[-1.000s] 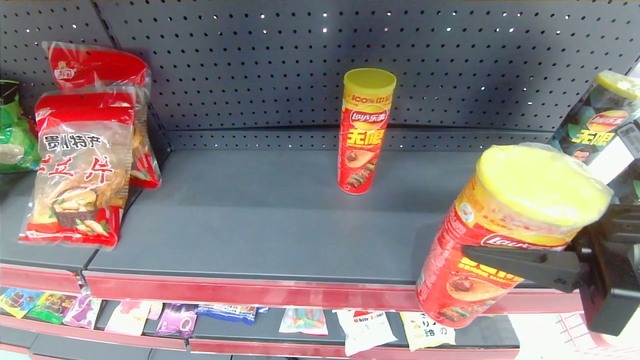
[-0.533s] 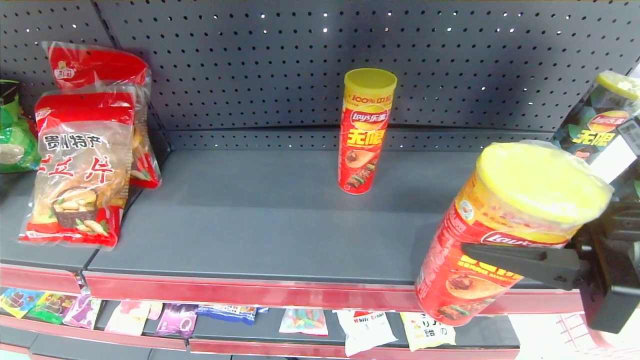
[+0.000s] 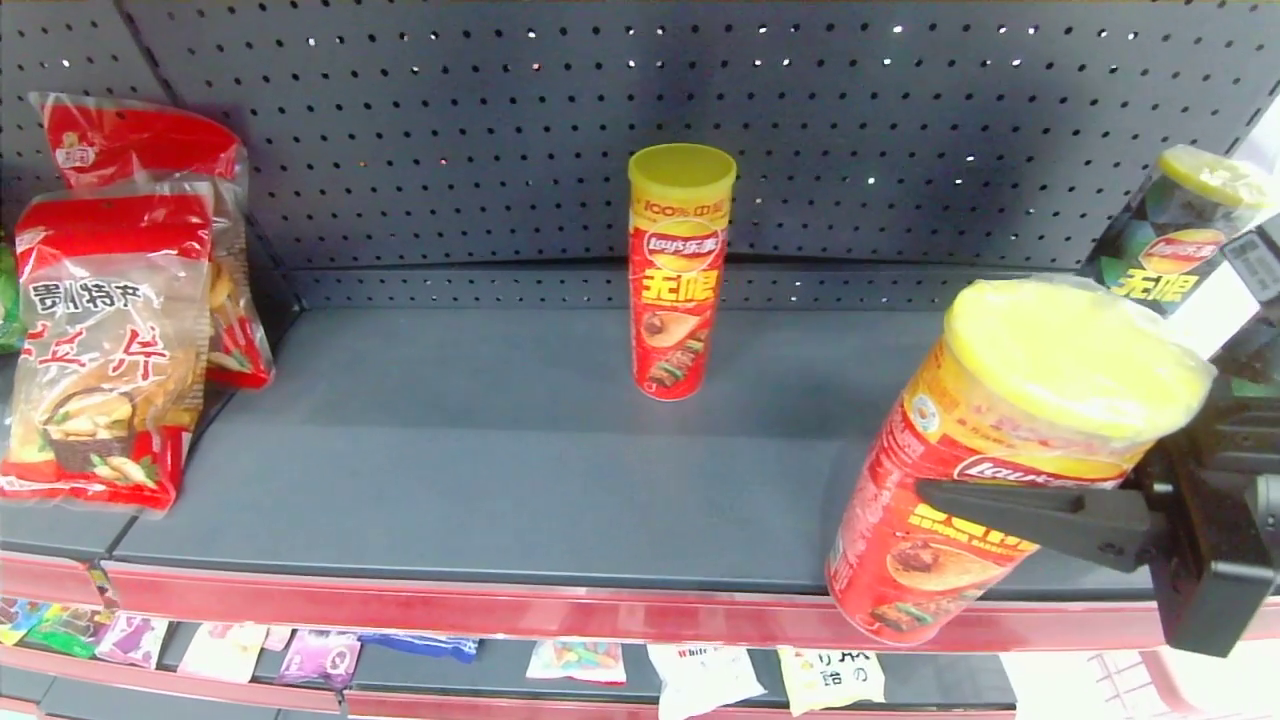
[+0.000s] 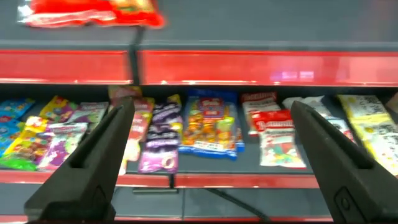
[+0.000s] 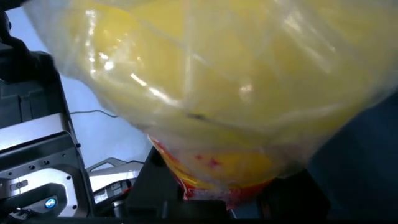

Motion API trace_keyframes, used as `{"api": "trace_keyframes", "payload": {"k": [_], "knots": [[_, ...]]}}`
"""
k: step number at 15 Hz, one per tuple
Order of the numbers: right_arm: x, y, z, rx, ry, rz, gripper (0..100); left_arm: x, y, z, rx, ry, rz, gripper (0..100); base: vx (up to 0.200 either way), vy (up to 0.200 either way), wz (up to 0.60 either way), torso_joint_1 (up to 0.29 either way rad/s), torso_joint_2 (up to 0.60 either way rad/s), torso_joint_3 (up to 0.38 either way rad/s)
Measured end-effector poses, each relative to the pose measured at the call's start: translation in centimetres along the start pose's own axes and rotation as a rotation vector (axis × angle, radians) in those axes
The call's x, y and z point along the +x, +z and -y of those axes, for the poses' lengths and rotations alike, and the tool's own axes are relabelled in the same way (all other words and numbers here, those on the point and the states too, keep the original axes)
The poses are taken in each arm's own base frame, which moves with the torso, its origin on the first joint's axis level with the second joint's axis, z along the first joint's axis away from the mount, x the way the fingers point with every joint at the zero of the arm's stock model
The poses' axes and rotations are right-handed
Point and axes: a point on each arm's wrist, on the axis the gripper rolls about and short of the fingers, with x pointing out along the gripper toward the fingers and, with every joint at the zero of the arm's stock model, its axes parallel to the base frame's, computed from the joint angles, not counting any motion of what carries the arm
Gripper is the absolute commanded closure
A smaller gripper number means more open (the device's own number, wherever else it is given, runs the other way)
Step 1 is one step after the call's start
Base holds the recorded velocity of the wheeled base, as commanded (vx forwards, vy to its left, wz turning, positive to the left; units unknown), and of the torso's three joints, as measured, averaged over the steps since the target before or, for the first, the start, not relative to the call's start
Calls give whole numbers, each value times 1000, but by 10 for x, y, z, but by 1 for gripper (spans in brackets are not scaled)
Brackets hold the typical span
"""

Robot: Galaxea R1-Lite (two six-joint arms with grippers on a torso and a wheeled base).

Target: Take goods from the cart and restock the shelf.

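Observation:
A red chip can with a yellow lid (image 3: 1000,450), wrapped in clear film, hangs tilted over the shelf's (image 3: 480,450) front right edge. My right gripper (image 3: 1010,490) is shut on it, with one black finger (image 3: 1030,510) across its side. In the right wrist view its yellow lid (image 5: 205,81) is very close. A matching red can (image 3: 678,270) stands upright at the middle back of the shelf. My left gripper (image 4: 211,155) is open and faces the lower shelf of small snack packets (image 4: 205,124), holding nothing.
Red bags of snacks (image 3: 100,330) lean at the shelf's left end. A dark green can (image 3: 1170,235) is tilted at the far right. The pegboard back wall (image 3: 600,120) closes the rear. The red front rail (image 3: 450,605) runs below, with packets (image 3: 700,675) beneath it.
The head camera has shifted, so the shelf goods sit further left in the picture. The held can stays in my right gripper.

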Motion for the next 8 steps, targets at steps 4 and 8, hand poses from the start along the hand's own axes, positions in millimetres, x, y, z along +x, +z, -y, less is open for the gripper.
{"api": "trace_keyframes", "payload": {"k": [4, 8], "knots": [[0, 0, 0, 0, -2, 0, 100, 0, 0, 0, 0, 0, 0, 0, 0, 0, 0, 0, 0, 0], [0, 0, 0, 0, -3, 0, 100, 0, 0, 0, 0, 0, 0, 0, 0, 0, 0, 0, 0, 0]]}}
